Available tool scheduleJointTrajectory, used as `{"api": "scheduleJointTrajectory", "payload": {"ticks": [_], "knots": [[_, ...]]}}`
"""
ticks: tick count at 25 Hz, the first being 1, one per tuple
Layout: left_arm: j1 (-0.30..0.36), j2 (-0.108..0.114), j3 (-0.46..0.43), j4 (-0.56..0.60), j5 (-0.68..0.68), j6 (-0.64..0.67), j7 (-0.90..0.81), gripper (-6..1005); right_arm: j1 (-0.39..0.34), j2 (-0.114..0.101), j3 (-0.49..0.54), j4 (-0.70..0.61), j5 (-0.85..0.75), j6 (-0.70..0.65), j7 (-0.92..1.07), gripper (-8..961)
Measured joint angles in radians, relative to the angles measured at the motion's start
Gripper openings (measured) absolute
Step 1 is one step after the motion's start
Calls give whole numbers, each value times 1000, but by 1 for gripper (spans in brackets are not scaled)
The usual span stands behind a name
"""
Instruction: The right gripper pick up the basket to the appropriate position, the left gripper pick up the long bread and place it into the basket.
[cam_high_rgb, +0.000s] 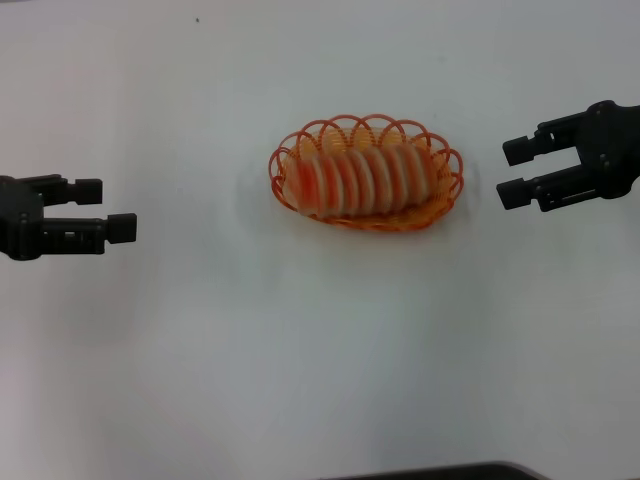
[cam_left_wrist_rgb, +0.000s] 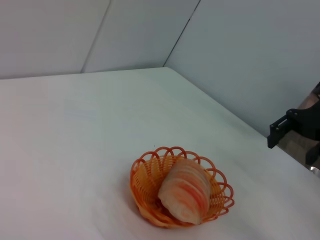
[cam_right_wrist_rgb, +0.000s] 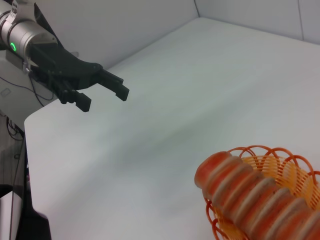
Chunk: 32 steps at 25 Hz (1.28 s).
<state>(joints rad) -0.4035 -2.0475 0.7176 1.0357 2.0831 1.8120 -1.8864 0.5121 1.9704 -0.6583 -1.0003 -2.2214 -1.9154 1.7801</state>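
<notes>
The orange wire basket (cam_high_rgb: 445, 190) sits on the white table at centre, a little toward the far side. The long bread (cam_high_rgb: 362, 180), orange with cream stripes, lies inside it along its length. Both also show in the left wrist view, basket (cam_left_wrist_rgb: 145, 187) and bread (cam_left_wrist_rgb: 184, 196), and in the right wrist view, basket (cam_right_wrist_rgb: 295, 170) and bread (cam_right_wrist_rgb: 250, 195). My left gripper (cam_high_rgb: 112, 210) is open and empty at the left edge, well away from the basket; it also shows in the right wrist view (cam_right_wrist_rgb: 104, 98). My right gripper (cam_high_rgb: 514, 172) is open and empty to the right of the basket.
The white table (cam_high_rgb: 320, 350) has bare surface on all sides of the basket. A dark edge (cam_high_rgb: 440, 471) shows at the near side. Grey walls (cam_left_wrist_rgb: 250, 60) stand behind the table, and cables (cam_right_wrist_rgb: 10, 125) hang beyond its edge.
</notes>
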Motion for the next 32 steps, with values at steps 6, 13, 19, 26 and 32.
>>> {"api": "scheduleJointTrajectory", "payload": {"ticks": [6,13,19,26,32], "knots": [[-4,-3,-2,-2,-2,1,0,932,0,0,-12,12,-7,4,1,741],[-4,-3,-4,-2,-4,4,-2,933,1,6,-13,12,-12,5,1,741],[-8,-2,-4,-2,-5,7,-4,933,3,8,-15,12,-12,7,0,741],[-13,-2,-4,-2,-6,10,-5,933,3,10,-15,12,-12,7,0,741],[-16,-2,-4,-2,-6,10,-6,932,3,10,-22,12,-12,7,1,741]]}}
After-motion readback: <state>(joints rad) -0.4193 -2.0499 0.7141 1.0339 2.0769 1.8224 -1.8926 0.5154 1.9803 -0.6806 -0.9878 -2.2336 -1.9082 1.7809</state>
